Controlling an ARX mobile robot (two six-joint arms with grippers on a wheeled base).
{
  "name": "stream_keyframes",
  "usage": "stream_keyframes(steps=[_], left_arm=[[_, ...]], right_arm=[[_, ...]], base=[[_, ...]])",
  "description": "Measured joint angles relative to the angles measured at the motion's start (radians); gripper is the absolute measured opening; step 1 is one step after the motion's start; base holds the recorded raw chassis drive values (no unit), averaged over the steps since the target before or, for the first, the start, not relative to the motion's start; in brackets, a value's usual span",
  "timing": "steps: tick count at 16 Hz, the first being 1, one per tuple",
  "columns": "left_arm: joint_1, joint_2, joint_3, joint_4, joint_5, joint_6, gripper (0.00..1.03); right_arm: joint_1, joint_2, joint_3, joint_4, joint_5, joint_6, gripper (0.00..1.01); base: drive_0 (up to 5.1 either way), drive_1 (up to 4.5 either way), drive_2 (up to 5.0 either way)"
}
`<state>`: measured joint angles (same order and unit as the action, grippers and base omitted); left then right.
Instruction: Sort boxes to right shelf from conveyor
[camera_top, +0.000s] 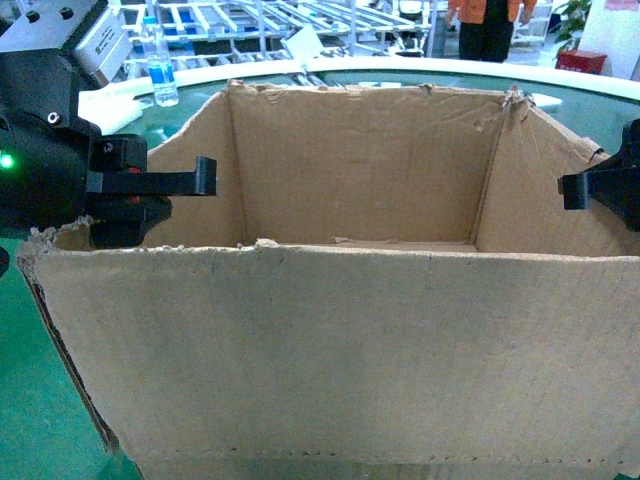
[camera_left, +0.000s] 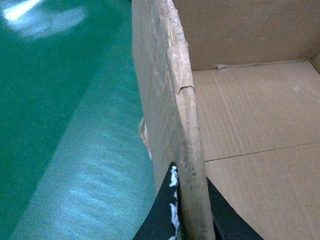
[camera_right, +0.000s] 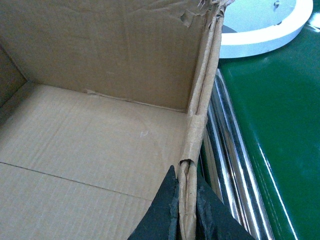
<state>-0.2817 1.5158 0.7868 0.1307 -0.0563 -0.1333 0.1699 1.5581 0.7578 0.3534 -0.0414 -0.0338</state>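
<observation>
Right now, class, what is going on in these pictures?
A two-armed robot is handling an open, empty cardboard box. The left claw straddles the box's left wall, and the right claw straddles its right wall, each with one finger inside and one outside. The green conveyor lies beside the box, and a steel rail runs along its right wall. A water bottle stands behind.
</observation>
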Motion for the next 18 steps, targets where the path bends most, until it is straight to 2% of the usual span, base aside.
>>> stream_keyframes(steps=[4, 7, 13, 16, 18], left_arm=[[-0.011, -0.006, -0.007, 0.021, -0.023, -0.009, 0.03], [-0.03, -0.045, -0.011, 0.039, -0.04, 0.011, 0.03], [-0.09, -0.226, 0.005, 0.065, -0.076, 0.045, 0.03], [-0.107, -0.279, 0.005, 0.128, -0.101, 0.07, 0.03], [-0.109, -0.279, 0.002, 0.117, -0.101, 0.082, 0.03]], right_arm=[[-0.009, -0.006, -0.008, 0.026, -0.002, 0.011, 0.04], [-0.036, -0.025, -0.014, 0.045, -0.003, 0.011, 0.04], [-0.114, -0.273, -0.013, 0.017, -0.063, 0.023, 0.04], [-0.127, -0.359, -0.021, 0.066, -0.072, 0.021, 0.04], [-0.132, -0.362, -0.044, 0.077, -0.069, 0.023, 0.04]], base=[[0.0, 0.0, 0.0], [0.0, 0.0, 0.0], [0.0, 0.0, 0.0], [0.0, 0.0, 0.0], [0.0, 0.0, 0.0]])
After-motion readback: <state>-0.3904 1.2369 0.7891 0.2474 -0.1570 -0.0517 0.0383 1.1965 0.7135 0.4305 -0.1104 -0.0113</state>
